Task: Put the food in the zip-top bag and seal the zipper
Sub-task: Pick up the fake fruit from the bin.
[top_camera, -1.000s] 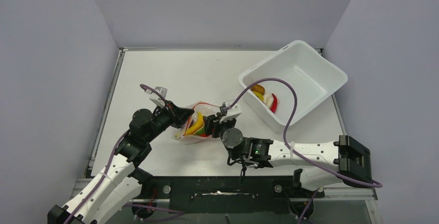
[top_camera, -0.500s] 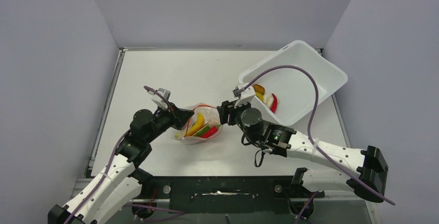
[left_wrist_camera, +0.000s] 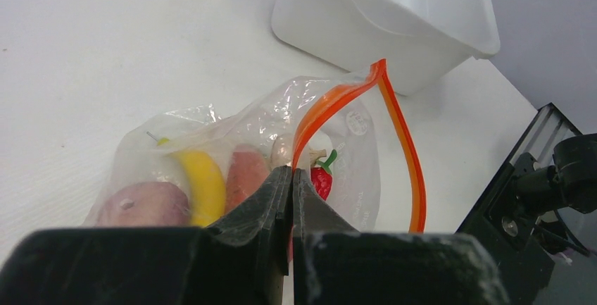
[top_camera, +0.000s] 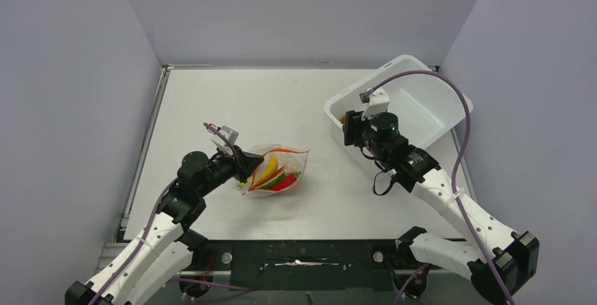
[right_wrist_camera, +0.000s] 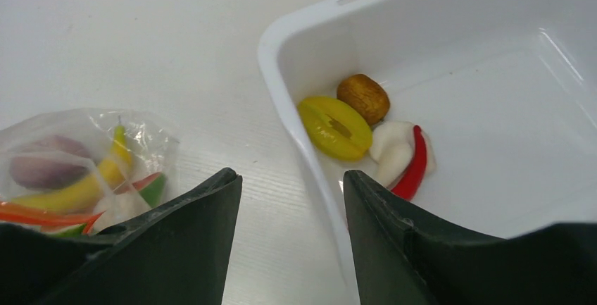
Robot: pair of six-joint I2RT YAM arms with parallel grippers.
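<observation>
The clear zip-top bag (top_camera: 278,171) lies on the table holding a yellow banana (left_wrist_camera: 204,185), a red chili (left_wrist_camera: 322,178), a watermelon slice and other pieces. Its orange-red zipper (left_wrist_camera: 401,129) stands open in a loop. My left gripper (top_camera: 243,167) is shut on the bag's mouth edge at the zipper strip (left_wrist_camera: 292,171). My right gripper (top_camera: 350,132) is open and empty (right_wrist_camera: 292,185) over the near-left rim of the white bin (right_wrist_camera: 281,44). In the bin lie a brown round bit (right_wrist_camera: 362,97), a yellow piece (right_wrist_camera: 334,127), a white piece (right_wrist_camera: 391,153) and a red chili (right_wrist_camera: 414,167).
The white bin (top_camera: 436,97) stands tilted at the back right of the table, close to the right wall. The bag also shows at the left of the right wrist view (right_wrist_camera: 77,164). Grey walls enclose the table on three sides.
My right gripper has left the bag's mouth and moved up and right to the bin's rim. The left gripper keeps its hold; the bag has stayed about where it was.
</observation>
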